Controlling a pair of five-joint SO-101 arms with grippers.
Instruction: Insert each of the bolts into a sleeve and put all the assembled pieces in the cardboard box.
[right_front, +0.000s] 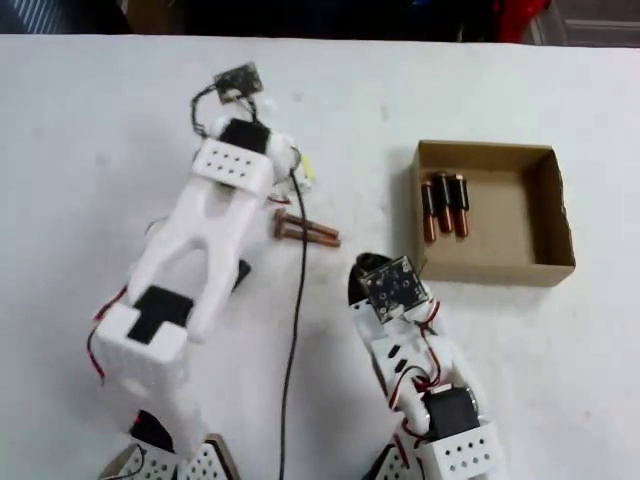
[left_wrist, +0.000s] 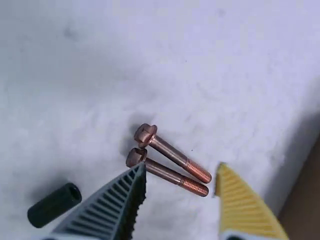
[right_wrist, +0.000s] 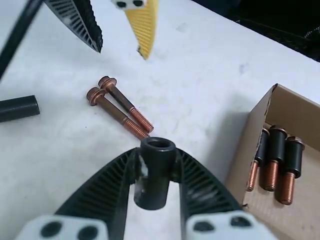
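Two copper bolts (right_front: 308, 230) (left_wrist: 170, 161) (right_wrist: 118, 105) lie side by side on the white table. My left gripper (left_wrist: 181, 170) (right_front: 302, 176) hangs open just above them, its black finger (left_wrist: 117, 207) by their heads and yellow finger (left_wrist: 245, 207) just beyond their threaded ends. My right gripper (right_wrist: 156, 155) (right_front: 366, 276) is shut on an upright black sleeve (right_wrist: 154, 175), a short way from the bolts' threaded ends. A second black sleeve (left_wrist: 54, 204) (right_wrist: 18, 108) lies loose on the table. The cardboard box (right_front: 490, 152) (right_wrist: 261, 116) holds three assembled pieces (right_front: 444, 205) (right_wrist: 274, 159).
A black cable (right_front: 297, 300) runs down the table between the two arms. The left arm's white body (right_front: 205, 240) lies left of the bolts. The box stands right of the right gripper, with bare floor (right_front: 515, 215) beside the pieces.
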